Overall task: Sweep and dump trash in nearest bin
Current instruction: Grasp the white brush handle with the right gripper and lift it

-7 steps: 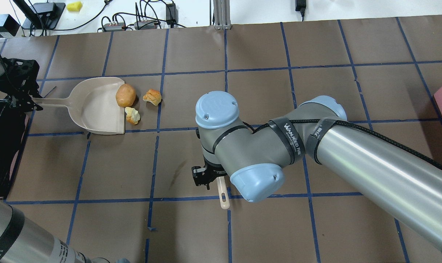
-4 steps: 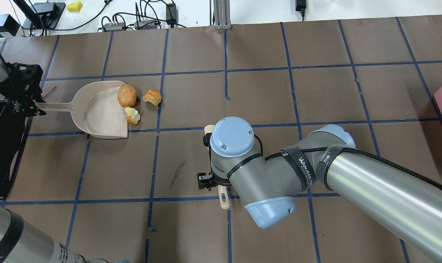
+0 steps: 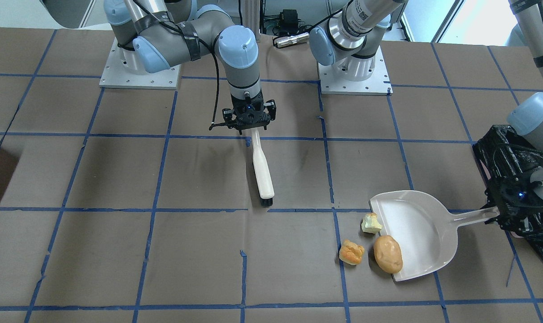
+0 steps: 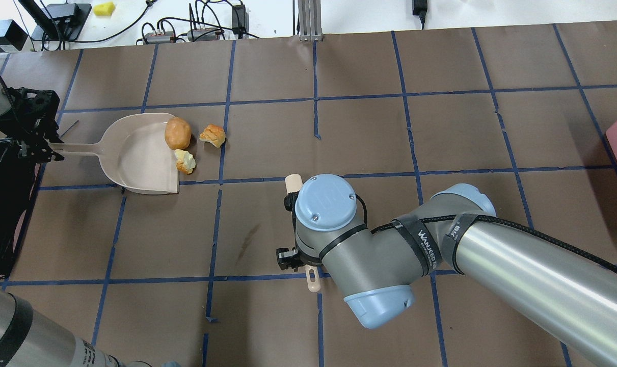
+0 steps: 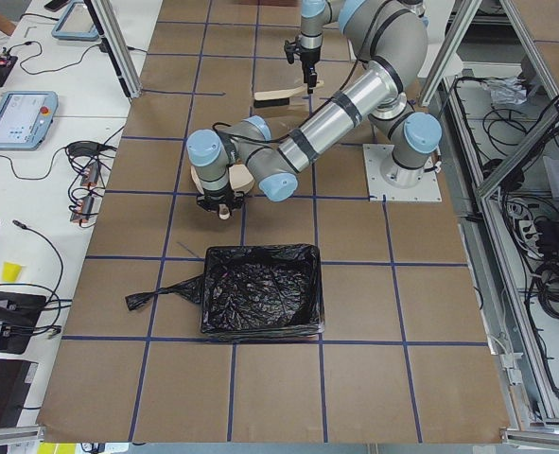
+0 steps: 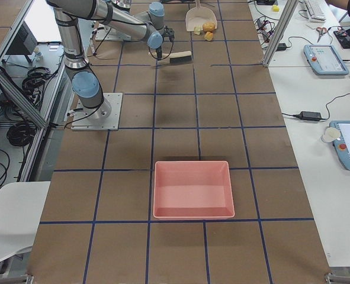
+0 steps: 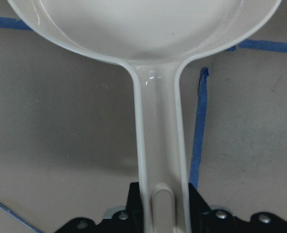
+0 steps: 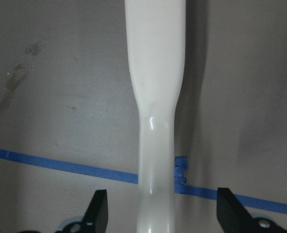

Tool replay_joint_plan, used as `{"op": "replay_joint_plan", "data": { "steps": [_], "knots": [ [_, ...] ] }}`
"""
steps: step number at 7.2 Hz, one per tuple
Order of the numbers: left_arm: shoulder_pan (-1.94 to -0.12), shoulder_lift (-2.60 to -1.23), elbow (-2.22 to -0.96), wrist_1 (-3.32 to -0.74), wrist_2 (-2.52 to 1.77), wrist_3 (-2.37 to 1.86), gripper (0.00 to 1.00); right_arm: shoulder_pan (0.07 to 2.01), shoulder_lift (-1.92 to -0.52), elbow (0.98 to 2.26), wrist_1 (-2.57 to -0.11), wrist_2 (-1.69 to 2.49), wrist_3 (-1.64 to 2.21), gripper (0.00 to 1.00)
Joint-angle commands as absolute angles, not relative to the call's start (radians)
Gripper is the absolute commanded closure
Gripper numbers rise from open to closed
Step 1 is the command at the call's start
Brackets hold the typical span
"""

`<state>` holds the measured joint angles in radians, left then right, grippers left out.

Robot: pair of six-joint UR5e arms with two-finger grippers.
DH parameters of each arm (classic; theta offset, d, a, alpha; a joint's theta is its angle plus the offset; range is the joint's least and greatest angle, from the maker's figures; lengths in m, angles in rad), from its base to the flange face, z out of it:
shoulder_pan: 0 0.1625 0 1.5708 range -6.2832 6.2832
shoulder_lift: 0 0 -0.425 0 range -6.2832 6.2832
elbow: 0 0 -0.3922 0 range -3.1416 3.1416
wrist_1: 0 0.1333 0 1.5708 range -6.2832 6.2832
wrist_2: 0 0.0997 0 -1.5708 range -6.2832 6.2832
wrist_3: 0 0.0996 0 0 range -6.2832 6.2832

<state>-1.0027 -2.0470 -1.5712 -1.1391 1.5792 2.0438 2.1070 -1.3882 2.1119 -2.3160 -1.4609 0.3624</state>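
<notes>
The white dustpan (image 4: 135,153) is tilted, handle end up, and my left gripper (image 4: 30,137) is shut on its handle (image 7: 160,145). The tan potato (image 4: 178,133) sits on the pan's open lip. The apple-core bit (image 4: 185,161) touches the lip's edge. The bread chunk (image 4: 212,135) lies just beyond, apart from the pan. The white brush (image 3: 262,170) lies on the table. My right gripper (image 3: 252,123) is over its handle (image 8: 155,97), with its jaws wide apart on either side and not touching it. The black-lined bin (image 5: 260,288) stands just behind my left gripper.
A pink tray (image 6: 192,189) sits far off at the table's right end. Blue tape lines grid the brown table (image 4: 390,132). Cables and boxes lie beyond the far edge (image 4: 196,30).
My right arm has come down and turned a little, so the brush head now shows beyond the wrist. The dustpan shifted slightly toward the trash. My left gripper still holds the handle.
</notes>
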Motion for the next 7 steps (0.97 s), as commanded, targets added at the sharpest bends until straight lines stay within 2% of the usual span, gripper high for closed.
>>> {"op": "replay_joint_plan", "data": {
  "steps": [1,2,5,7],
  "knots": [
    [-1.003,-2.046,-1.574,-1.138,1.577,2.043,0.96,2.108,-1.385,2.126,-2.318,-1.453,0.353,0.57],
    [-1.003,-2.048,-1.574,-1.138,1.578,2.042,0.96,2.108,-1.387,2.125,-2.324,-1.448,0.353,0.68],
    [-1.002,-2.046,-1.572,-1.138,1.572,2.042,0.96,2.108,-1.397,2.132,-2.329,-1.448,0.350,0.68],
    [-1.002,-2.046,-1.572,-1.135,1.572,2.040,0.96,2.108,-1.397,2.131,-2.332,-1.453,0.338,0.90]
  ]
}}
